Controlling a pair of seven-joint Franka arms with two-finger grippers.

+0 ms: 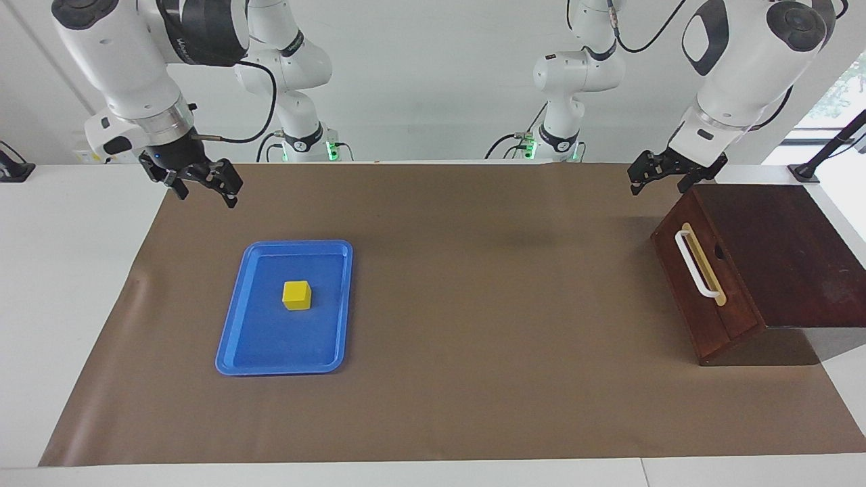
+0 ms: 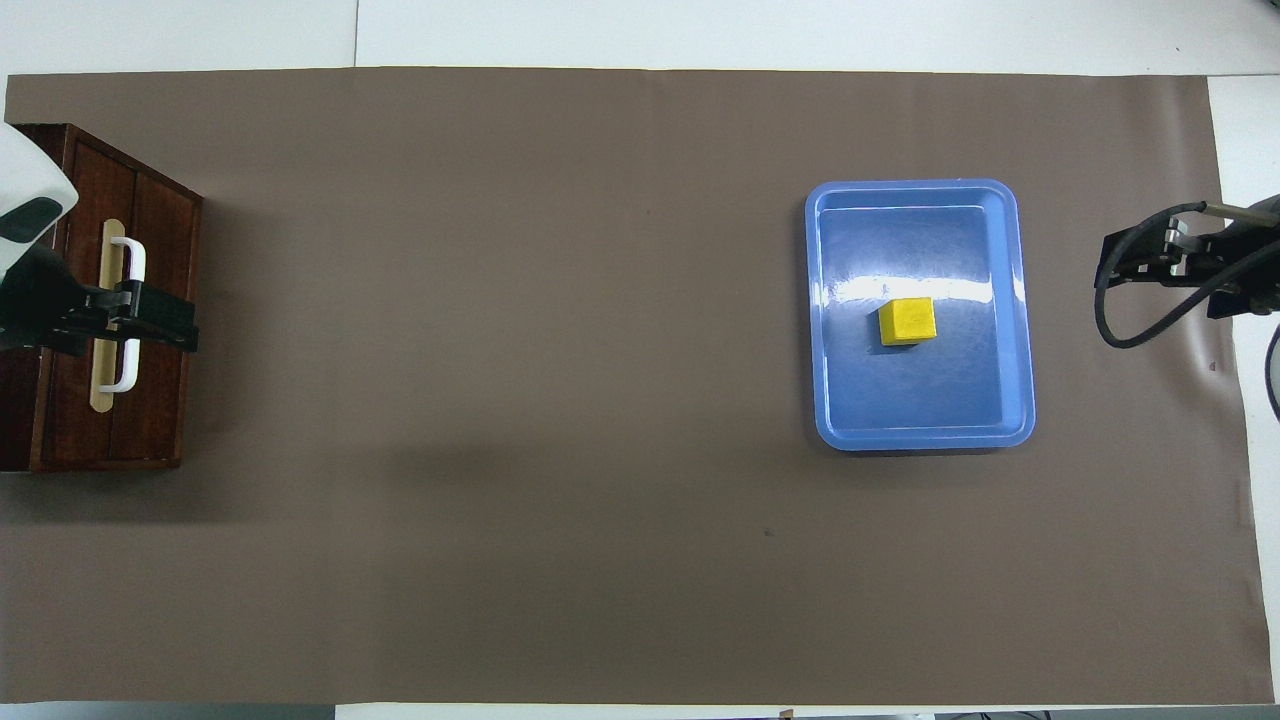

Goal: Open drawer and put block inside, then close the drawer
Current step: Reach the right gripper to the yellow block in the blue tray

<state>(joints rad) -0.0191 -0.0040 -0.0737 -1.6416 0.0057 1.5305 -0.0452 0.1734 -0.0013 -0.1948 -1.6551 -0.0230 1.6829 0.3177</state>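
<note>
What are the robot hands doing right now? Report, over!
Left gripper open, up in the air beside the drawer. Right gripper open, empty. Drawer shut; block on blue tray. Nothing blocking.

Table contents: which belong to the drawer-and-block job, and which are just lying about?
Job:
- drawer, shut
- block, on the tray
- left hand, open, raised beside the cabinet
- right hand, open, raised

Lying about:
- blue tray
- brown mat

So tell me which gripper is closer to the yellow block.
Right. The right gripper is up in the air over the brown mat by the blue tray that holds the block. The left gripper hangs at the table's opposite end, by the drawer cabinet.
</note>
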